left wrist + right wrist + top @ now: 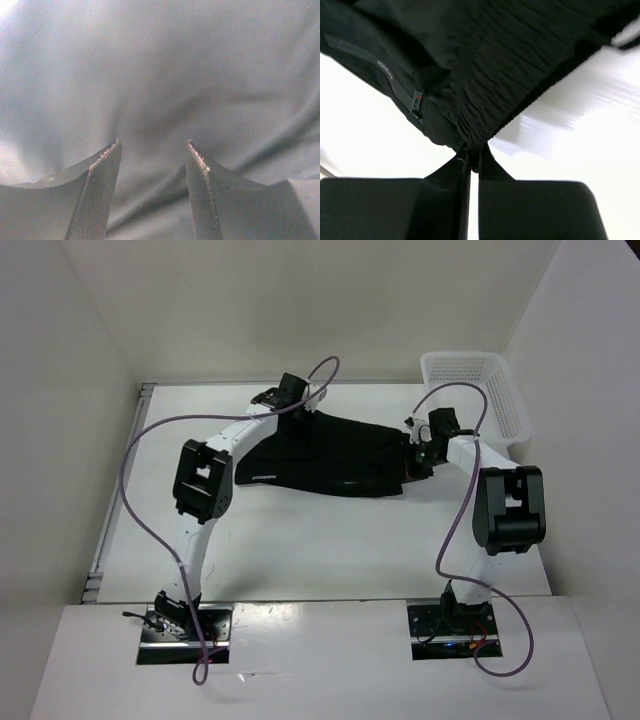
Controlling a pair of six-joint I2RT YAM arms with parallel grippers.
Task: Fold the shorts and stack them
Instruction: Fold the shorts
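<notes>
The black shorts [330, 458] lie spread across the far middle of the white table. My left gripper [290, 398] is at their far left corner; in the left wrist view its fingers [102, 170] stand apart just above the dark fabric [165, 75], holding nothing. My right gripper [418, 455] is at the shorts' right end. In the right wrist view it [472, 152] is shut on the gathered waistband [485, 100], pinching a fold of it. A zipper pull [416, 104] and a thin pale trim line show on the fabric.
A white mesh basket [478, 395] stands at the far right corner, just behind my right arm. White walls close the table on the left, back and right. Purple cables loop above both arms.
</notes>
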